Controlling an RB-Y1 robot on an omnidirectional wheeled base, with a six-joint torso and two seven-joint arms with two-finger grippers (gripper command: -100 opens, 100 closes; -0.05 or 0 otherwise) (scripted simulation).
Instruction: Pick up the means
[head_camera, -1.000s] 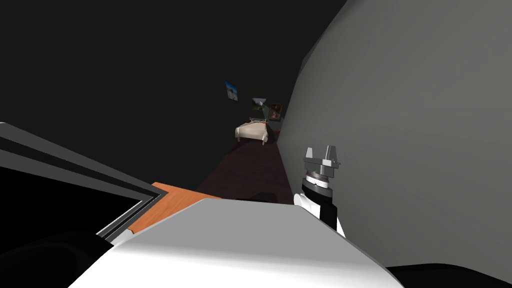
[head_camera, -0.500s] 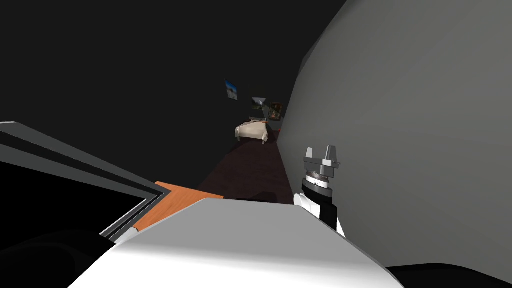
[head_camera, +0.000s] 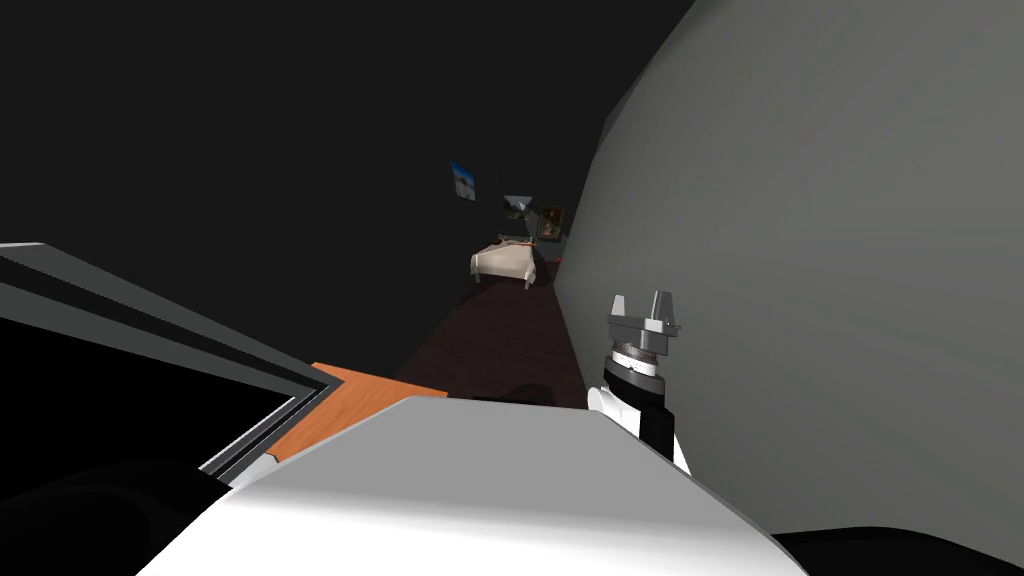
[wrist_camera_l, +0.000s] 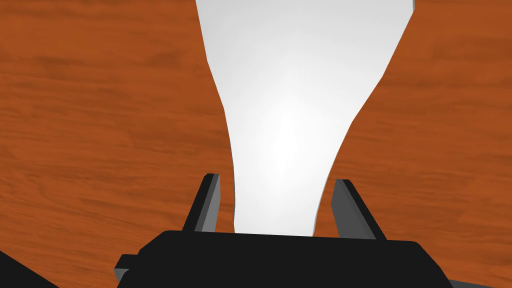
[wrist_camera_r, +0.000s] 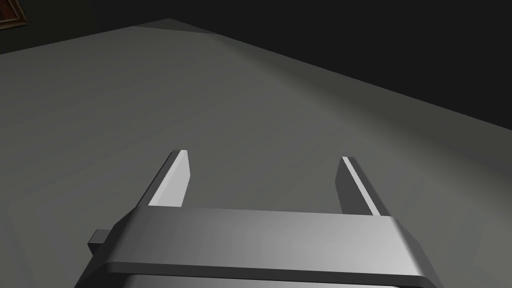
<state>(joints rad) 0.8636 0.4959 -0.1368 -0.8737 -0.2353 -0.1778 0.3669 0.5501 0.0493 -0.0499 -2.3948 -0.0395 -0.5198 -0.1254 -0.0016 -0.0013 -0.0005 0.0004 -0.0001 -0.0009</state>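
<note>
Now hovering low over the orange-brown wooden bench (wrist_camera_l: 100, 125) with the left pincer (wrist_camera_l: 276, 178), blades apart, straddling the white flared thing (wrist_camera_l: 295, 100) with a sliver of gap each side. Holding the right pincer (head_camera: 641, 305) up beside the grey wall (head_camera: 820, 250), blades wide apart.

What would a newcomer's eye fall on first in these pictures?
First, the bright white thing on the orange-brown wooden top, its narrow end between the open fingers of the left pincer. Next, the right pincer, open and empty, beside the big grey wall. Far ahead stands a pale bed.
</note>
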